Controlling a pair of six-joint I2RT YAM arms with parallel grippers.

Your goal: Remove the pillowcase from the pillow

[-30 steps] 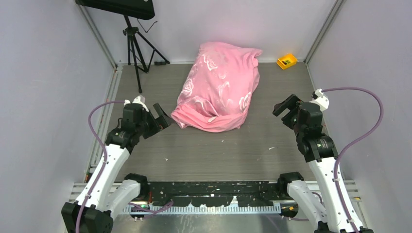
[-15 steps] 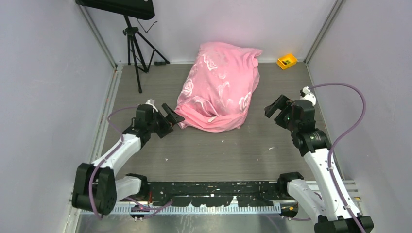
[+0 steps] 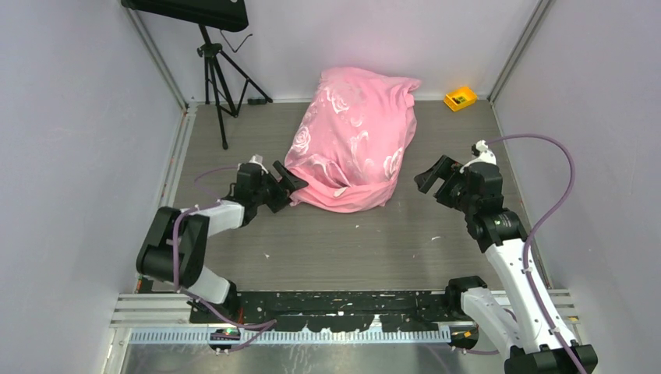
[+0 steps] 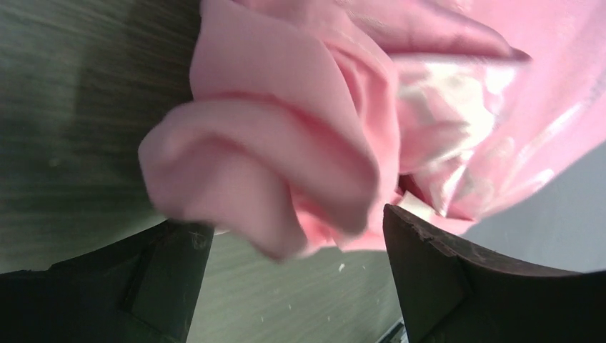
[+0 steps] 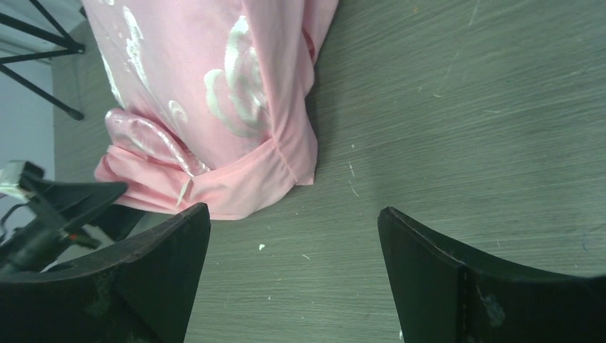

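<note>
Grasp step, seemingly: left pincer point(image 4: 296, 221) wide astride fold of shiny pink satin pillowcase point(image 3: 351, 140); right pincer point(image 5: 293, 211) wide, empty. Next: pinch, pull.

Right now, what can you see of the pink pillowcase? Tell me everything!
The pillowcase is shiny pink satin with pale white roses, soft and wrinkly. It looks puffed full and lies on the grey table, reaching toward the back wall. Its near end is bunched into thick folds. The near left corner sits between the open jaws of the left gripper; I can't tell if they touch it. Nothing else touches it.
</note>
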